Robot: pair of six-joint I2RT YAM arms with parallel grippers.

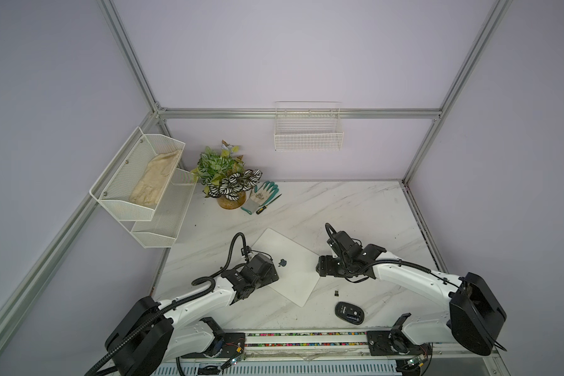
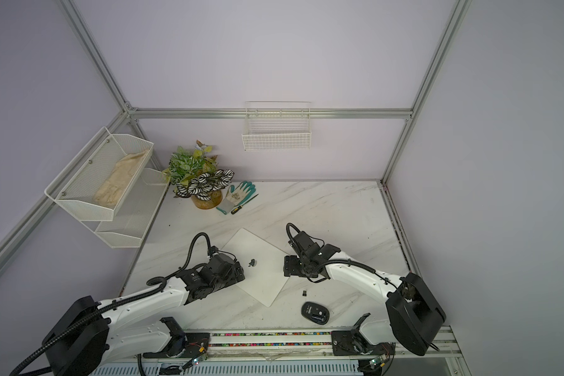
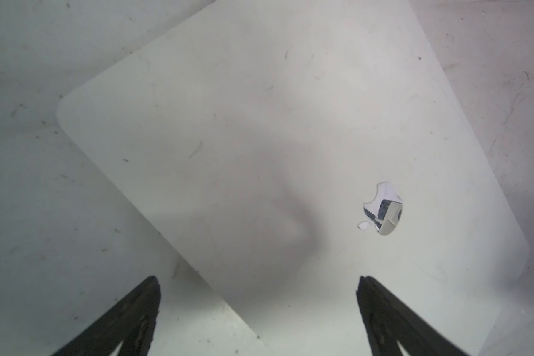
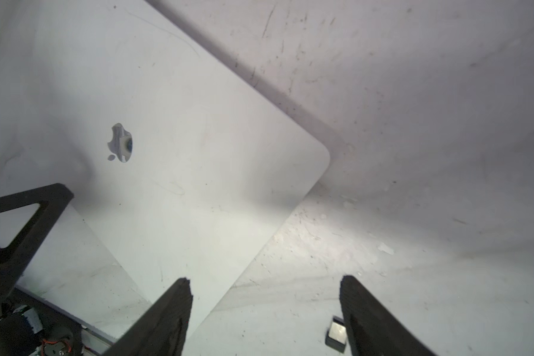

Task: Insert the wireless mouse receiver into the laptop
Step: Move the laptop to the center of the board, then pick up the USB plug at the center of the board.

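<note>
Both top views: laptop (image 1: 298,270) lies flat, centre frame; wireless mouse receiver (image 1: 336,293) on bare table (image 1: 355,208) just off its lower-right edge, mouse (image 1: 349,313) below. Left wrist: left gripper (image 3: 258,283) spread wide, empty, over laptop edge. Right wrist: right gripper (image 4: 264,283) parted, empty; receiver in the gap, beside one finger (image 4: 367,314).

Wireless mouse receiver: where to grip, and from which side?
Pinch the wireless mouse receiver by its black cap, straight from above: it lies flat on the table, clear of the laptop and mouse, and the metal plug must stay free. The open right gripper looks nearest.
</note>
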